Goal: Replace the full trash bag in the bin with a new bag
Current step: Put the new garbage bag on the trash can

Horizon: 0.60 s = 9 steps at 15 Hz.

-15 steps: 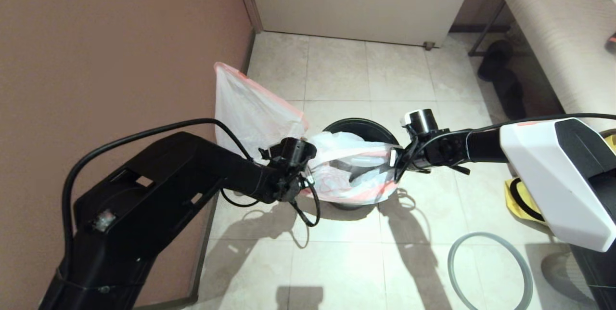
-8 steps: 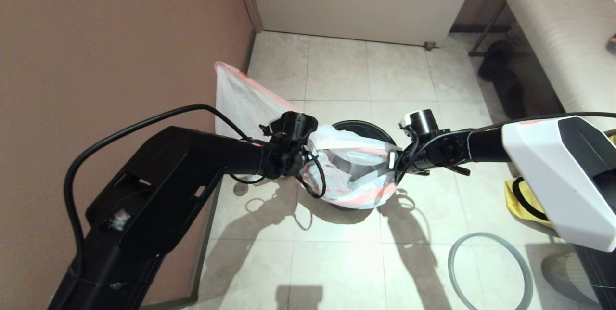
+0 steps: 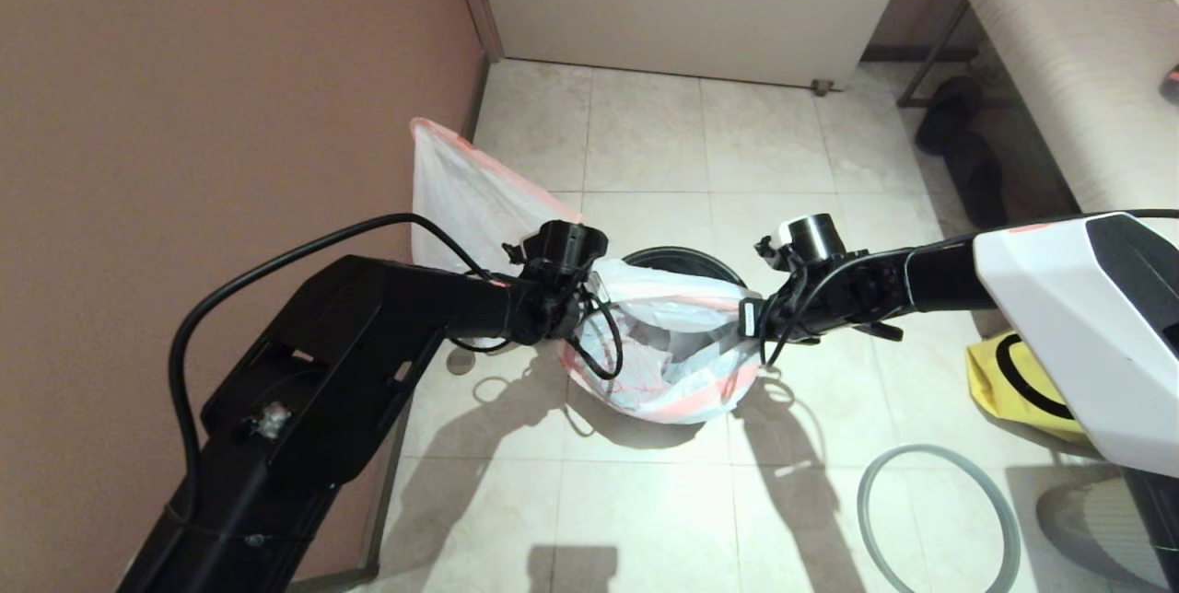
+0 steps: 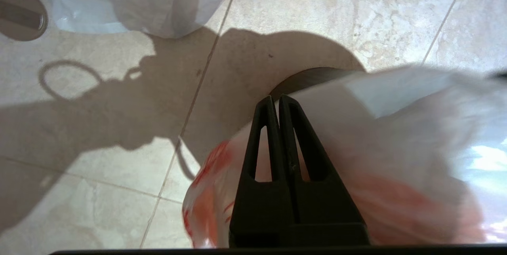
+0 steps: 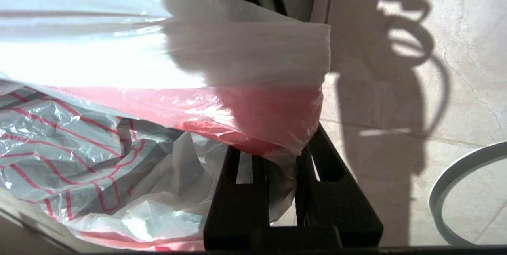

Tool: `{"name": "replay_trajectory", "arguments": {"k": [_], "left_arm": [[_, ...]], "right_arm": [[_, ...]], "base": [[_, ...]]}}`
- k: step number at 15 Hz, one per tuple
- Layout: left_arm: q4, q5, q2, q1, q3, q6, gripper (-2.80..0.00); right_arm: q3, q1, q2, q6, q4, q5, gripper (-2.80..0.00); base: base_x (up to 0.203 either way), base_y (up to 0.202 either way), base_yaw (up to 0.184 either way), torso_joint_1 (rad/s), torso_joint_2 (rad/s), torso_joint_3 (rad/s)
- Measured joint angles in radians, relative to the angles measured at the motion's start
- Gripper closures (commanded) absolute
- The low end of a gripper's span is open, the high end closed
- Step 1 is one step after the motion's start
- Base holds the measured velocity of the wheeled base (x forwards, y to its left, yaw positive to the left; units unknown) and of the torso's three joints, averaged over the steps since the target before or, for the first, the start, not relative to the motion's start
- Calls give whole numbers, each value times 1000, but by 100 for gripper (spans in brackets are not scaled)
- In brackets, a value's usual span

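Grippers left [image 4: 278, 98] and right [image 5: 279, 150] clamped on new bag [image 3: 677, 363] (red print unreadable) — above bin [image 3: 686, 258].

Beige tile floor [image 3: 645, 519] under me: bin [image 3: 645, 255] w/ full trash bag [image 3: 461, 197] beside it by wall, grey ring rim [image 3: 939, 519] and yellow bag [image 3: 999, 386] to my right.

Bright overhead light, hard floor shadows

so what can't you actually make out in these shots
- Bin: head view shows only its far rim; the held bag covers the rest.
- Bag contents: crumpled plastic hides them in the right wrist view.
- Left tool: the bag beside it is blurred in the left wrist view.
- Grey ring: cut off by the bottom edge, head view.
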Motion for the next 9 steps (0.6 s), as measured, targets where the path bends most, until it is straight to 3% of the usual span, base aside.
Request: {"name": "replay_trajectory", "arguments": {"k": [5, 9], "left_arm": [[156, 0, -109, -12, 88, -115, 0], [176, -4, -197, -19, 231, -152, 0]], "right_arm": [[72, 16, -26, -105, 42, 70, 0], [99, 32, -34, -144, 52, 93, 0]], "base": [[0, 0, 0, 0, 0, 0], [0, 0, 0, 0, 0, 0]]}}
